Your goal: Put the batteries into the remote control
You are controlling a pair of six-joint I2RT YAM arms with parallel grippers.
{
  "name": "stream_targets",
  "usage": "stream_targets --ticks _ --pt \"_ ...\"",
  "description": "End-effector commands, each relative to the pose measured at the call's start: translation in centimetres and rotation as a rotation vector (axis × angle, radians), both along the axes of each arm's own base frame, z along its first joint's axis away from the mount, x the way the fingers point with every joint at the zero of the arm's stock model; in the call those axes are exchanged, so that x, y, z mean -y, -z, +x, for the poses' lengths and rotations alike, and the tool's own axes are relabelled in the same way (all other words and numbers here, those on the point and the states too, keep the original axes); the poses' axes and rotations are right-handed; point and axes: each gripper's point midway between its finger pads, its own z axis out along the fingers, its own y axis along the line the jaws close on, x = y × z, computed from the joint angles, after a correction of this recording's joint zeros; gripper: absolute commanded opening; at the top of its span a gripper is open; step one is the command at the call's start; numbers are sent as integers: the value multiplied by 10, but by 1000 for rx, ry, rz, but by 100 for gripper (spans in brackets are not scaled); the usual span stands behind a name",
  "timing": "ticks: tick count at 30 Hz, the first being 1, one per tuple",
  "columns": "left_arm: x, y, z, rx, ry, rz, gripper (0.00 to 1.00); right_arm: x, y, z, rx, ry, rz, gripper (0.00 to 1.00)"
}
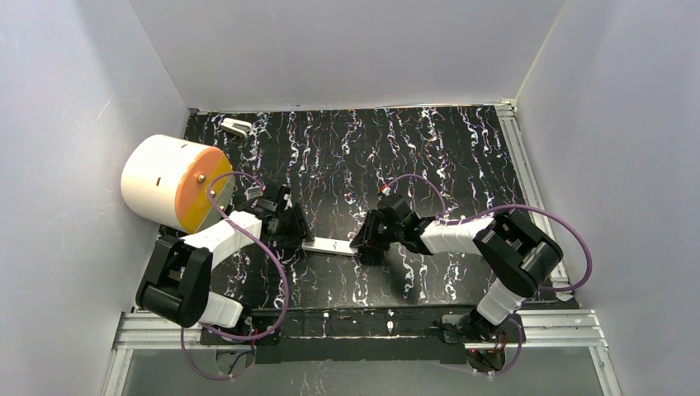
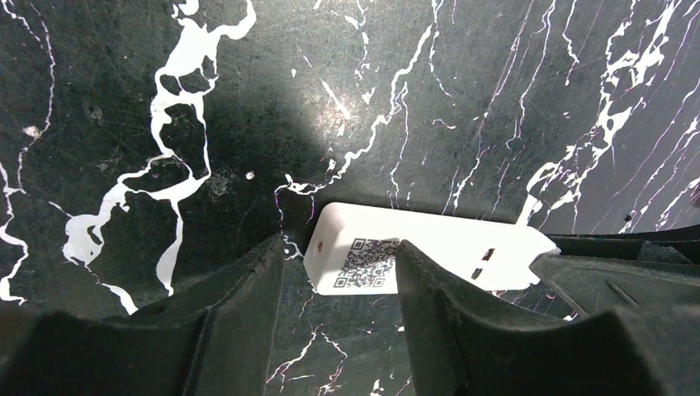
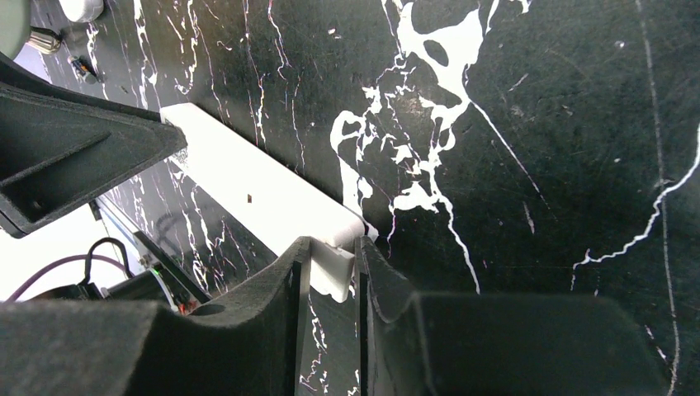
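Observation:
The white remote (image 1: 329,246) lies flat on the black marbled table, between my two grippers. In the left wrist view its end with a QR code (image 2: 363,262) sits between my left gripper's (image 2: 340,247) spread fingers, which do not clamp it. The right finger (image 2: 429,305) overlaps the remote's body. My right gripper (image 3: 333,247) is shut on the remote's other end (image 3: 337,272), a thin white edge pinched between both pads. In the top view the left gripper (image 1: 295,238) and the right gripper (image 1: 364,247) face each other. A small battery is in view at the top left of the right wrist view.
A large white cylinder with an orange end (image 1: 169,183) lies at the left, close behind my left arm. A small white object (image 1: 237,126) sits at the back left corner. Grey walls enclose the table; a metal rail (image 1: 363,323) runs along the front edge.

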Motion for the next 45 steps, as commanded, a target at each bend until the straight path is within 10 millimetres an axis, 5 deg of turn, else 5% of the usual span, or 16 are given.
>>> stream_targets --ticks 1,22,36,42,45 --pt "-10 7 -11 -46 9 50 50 -3 0 -1 18 -17 4 28" --pt "-9 5 -13 -40 5 38 50 -24 -3 -1 -4 -5 -25 40" --pt "-13 4 -13 -45 -16 56 52 -21 -48 12 103 -6 -29 71" --pt "-9 3 -13 -51 -16 36 51 0 -43 13 120 33 -133 71" --pt "-9 4 -13 -52 -16 37 50 4 -41 10 119 29 -158 64"
